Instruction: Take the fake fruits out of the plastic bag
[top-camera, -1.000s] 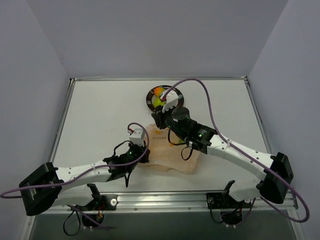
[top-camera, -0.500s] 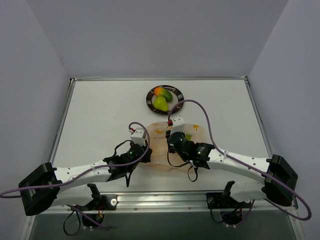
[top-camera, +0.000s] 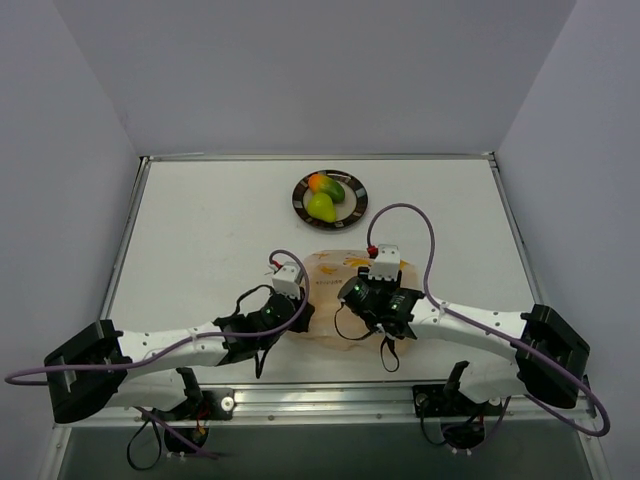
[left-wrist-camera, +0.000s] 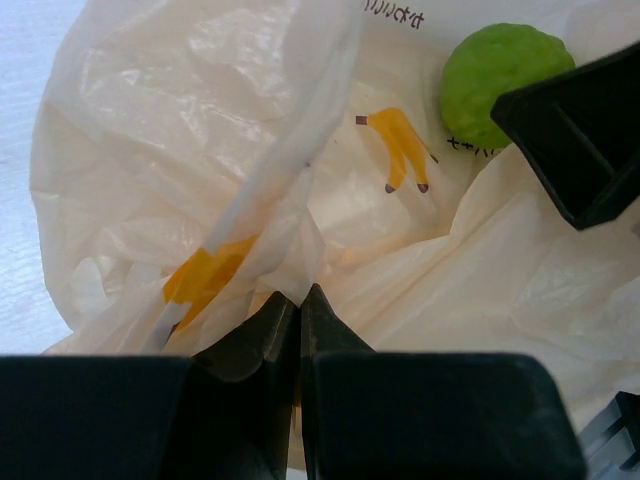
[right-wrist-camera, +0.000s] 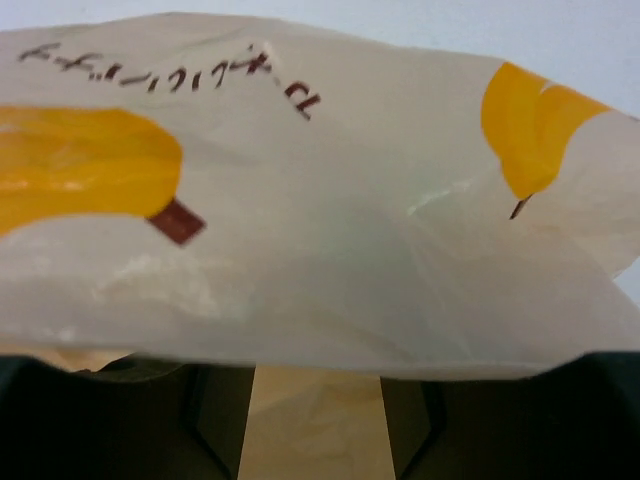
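Peach-orange, thin and crinkly plastic bag (top-camera: 330, 268) with yellow banana prints lies between both arms. The round green fake fruit (left-wrist-camera: 500, 70) sits in its open mouth. The orange-red mango shape (top-camera: 320, 183) and the yellow-green pear shape (top-camera: 321, 207) lie on the round dark-rimmed plate (top-camera: 300, 197) further back. Left gripper (left-wrist-camera: 298, 297) pinches a fold of the film, jaws closed. Right gripper (top-camera: 356, 292) is spread wide, one finger just beside the green fruit. I judge the last pick is in hand. Next, it must close around this fruit without catching film.

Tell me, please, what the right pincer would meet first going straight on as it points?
The plastic bag: its printed film fills the view just ahead of the right pincer. The green fruit may lie behind; depth is unclear.
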